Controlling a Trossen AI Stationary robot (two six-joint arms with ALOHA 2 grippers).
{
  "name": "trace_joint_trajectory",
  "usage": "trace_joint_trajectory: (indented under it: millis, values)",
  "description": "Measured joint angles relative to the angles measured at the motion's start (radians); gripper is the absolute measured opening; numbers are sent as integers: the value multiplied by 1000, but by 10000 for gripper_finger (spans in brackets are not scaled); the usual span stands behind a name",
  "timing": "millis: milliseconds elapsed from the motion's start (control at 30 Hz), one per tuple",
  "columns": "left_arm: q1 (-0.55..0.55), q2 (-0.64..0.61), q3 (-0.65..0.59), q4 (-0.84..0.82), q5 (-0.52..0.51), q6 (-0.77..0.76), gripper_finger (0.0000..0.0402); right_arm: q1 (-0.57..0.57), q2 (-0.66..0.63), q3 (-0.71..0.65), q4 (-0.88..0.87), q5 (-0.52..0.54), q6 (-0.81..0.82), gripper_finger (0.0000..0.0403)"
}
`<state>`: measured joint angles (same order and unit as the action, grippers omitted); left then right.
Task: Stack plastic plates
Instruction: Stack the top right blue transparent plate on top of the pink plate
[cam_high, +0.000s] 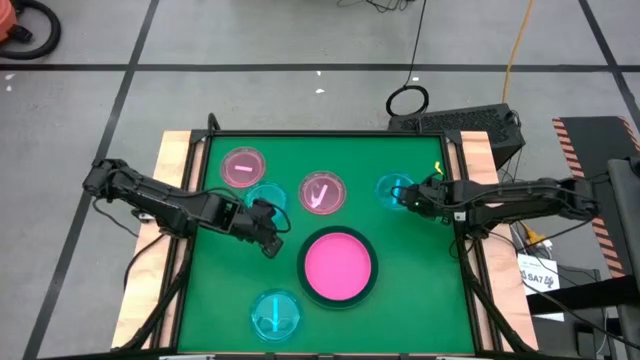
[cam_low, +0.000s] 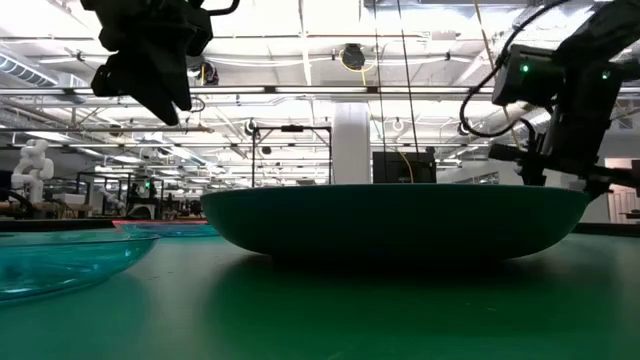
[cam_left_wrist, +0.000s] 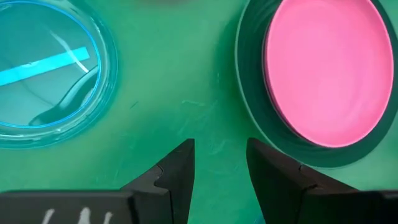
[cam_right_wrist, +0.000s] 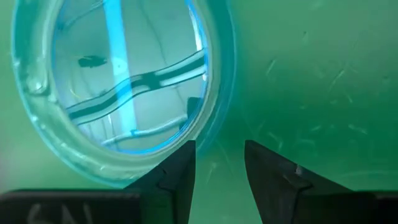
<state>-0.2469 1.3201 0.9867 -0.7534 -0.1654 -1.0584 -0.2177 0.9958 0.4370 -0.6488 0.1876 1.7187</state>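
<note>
A hot pink plate (cam_high: 337, 266) lies inside a large dark green plate (cam_high: 371, 283) at the table's middle near side; the low view shows the dark green plate (cam_low: 400, 222) too. Two translucent pink plates (cam_high: 243, 167) (cam_high: 322, 193) and three cyan ones (cam_high: 266, 196) (cam_high: 391, 188) (cam_high: 275, 313) lie flat on the green mat. My left gripper (cam_high: 270, 238) (cam_left_wrist: 221, 163) is open above bare mat, between the far left cyan plate and the green plate (cam_left_wrist: 249, 118). My right gripper (cam_high: 407, 195) (cam_right_wrist: 219, 163) is open at the right cyan plate's rim (cam_right_wrist: 211, 134).
Wooden borders (cam_high: 176, 160) (cam_high: 476, 160) flank the mat. A dark device and cables (cam_high: 455, 122) sit past the far edge. Bare mat (cam_high: 425, 300) lies in the near right corner. The low view shows a workshop room behind the table.
</note>
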Motion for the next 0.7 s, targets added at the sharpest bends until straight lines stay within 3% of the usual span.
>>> trace_joint_trajectory:
  millis: [233,467,700]
  values:
    - [6,0,0,-2,0,-38,152,-27,-3,-69,123,42,-1,130]
    - [6,0,0,-5,-9,-63,152,-38,-2,-81,130,74,-7,126]
    - [6,0,0,-6,-46,48,152,-38,0,-84,121,77,-10,61]
